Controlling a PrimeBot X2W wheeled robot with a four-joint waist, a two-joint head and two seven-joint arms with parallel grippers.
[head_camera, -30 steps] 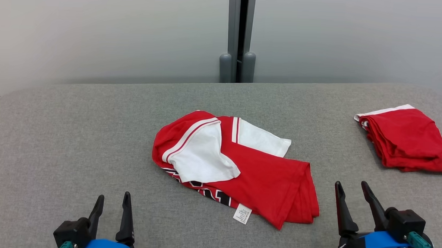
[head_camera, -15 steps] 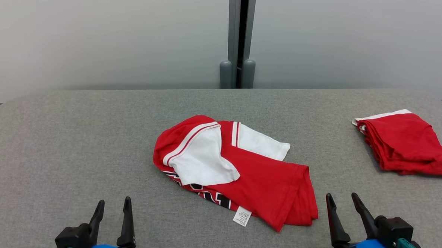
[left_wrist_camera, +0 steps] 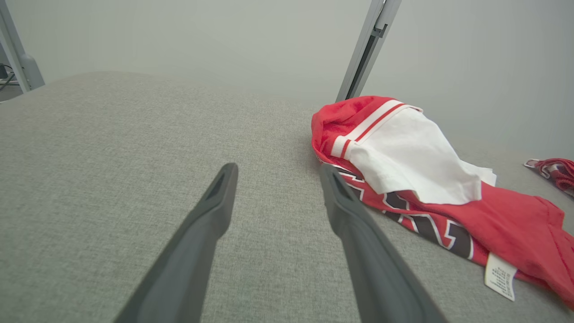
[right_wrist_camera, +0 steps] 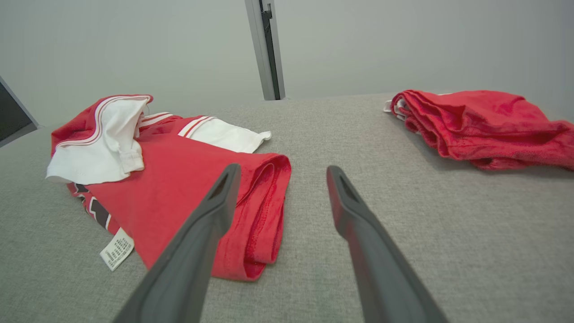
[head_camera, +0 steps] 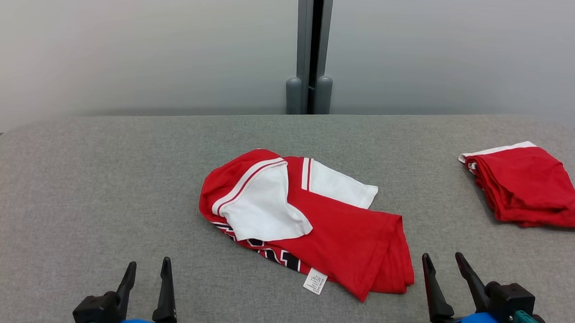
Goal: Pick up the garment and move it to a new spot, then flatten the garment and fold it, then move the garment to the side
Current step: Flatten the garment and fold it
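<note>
Grey table (head_camera: 97,172) holds garment (head_camera: 342,232) and folded red pile (head_camera: 529,191).

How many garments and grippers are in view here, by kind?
Garments: 2, the crumpled red and white shirt and the folded red garment to its right.
Grippers: 2, the left gripper and the right gripper, both open and empty.
Total: 4.

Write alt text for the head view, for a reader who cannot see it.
A crumpled red-and-white jersey lies centred on a grey fabric table, care label at its near edge. A folded red garment sits far right. The left gripper and right gripper, open and empty, point up from the bottom.
</note>
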